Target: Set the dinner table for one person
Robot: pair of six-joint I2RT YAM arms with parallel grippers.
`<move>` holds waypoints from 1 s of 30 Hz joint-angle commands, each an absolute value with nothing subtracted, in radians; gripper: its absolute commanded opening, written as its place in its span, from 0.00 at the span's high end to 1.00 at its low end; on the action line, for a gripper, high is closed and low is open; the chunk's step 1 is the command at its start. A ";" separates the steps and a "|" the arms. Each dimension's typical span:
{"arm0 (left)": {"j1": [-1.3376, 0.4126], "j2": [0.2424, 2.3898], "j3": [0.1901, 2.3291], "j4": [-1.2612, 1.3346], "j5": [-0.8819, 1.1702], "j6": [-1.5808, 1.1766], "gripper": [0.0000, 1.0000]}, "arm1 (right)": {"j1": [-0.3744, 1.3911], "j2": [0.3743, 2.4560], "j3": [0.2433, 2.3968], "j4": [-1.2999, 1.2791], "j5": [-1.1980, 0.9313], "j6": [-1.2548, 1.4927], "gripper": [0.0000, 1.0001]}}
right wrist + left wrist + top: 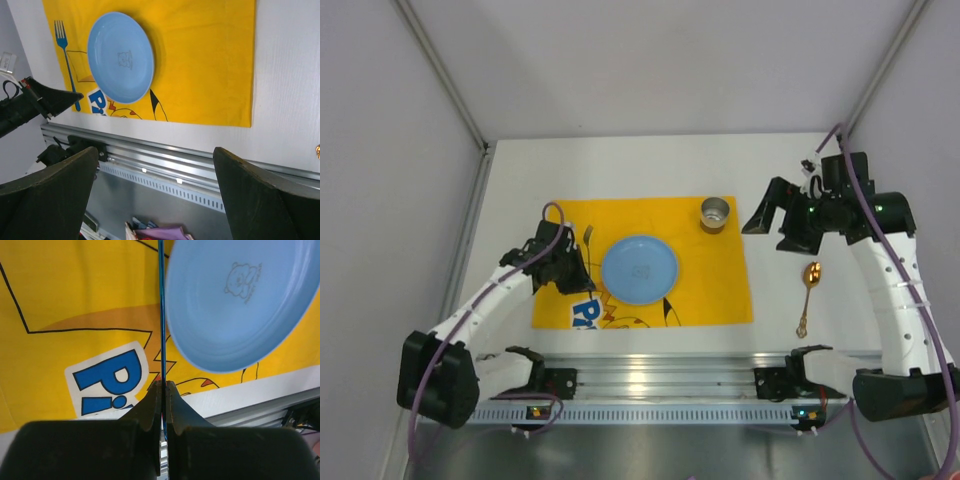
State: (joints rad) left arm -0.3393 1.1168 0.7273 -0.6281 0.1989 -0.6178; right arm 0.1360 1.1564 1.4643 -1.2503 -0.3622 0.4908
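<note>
The white dinner table [620,165] carries a yellow printed cloth [710,270]. A light blue plate [639,268] lies at the cloth's middle, and a metal cup [715,213] stands at its far right corner. My left gripper [578,272] is shut on the handle end of a blue fork [587,238], just left of the plate. In the left wrist view the fork [161,315] shows edge-on between the shut fingers [150,405]. My right gripper [767,212] is open and empty, to the right of the cup. A gold spoon [808,290] lies on the bare table right of the cloth.
Grey walls edge the table on the left, right and back. A metal rail [660,385] with the arm bases runs along the near edge. In the right wrist view, the plate [120,57], fork [62,40] and cloth [200,60] show beyond the open fingers [240,180].
</note>
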 commanded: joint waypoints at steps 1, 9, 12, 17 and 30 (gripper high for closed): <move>-0.295 1.192 0.749 -0.611 0.279 -0.581 1.00 | 0.150 1.152 1.450 -1.230 -0.364 0.485 0.02; -0.233 1.393 0.882 -0.722 0.259 -0.482 0.94 | 0.153 1.141 1.387 -1.218 -0.339 0.477 0.02; -0.193 1.431 0.891 -0.744 0.282 -0.454 0.86 | 0.153 1.140 1.374 -1.218 -0.327 0.474 0.02; -0.152 1.460 0.934 -0.818 0.232 -0.420 0.62 | 0.153 1.152 1.359 -1.229 -0.261 0.468 0.00; -0.126 1.414 1.022 -0.836 0.224 -0.463 0.47 | -0.029 1.242 1.192 -1.161 0.103 0.483 0.00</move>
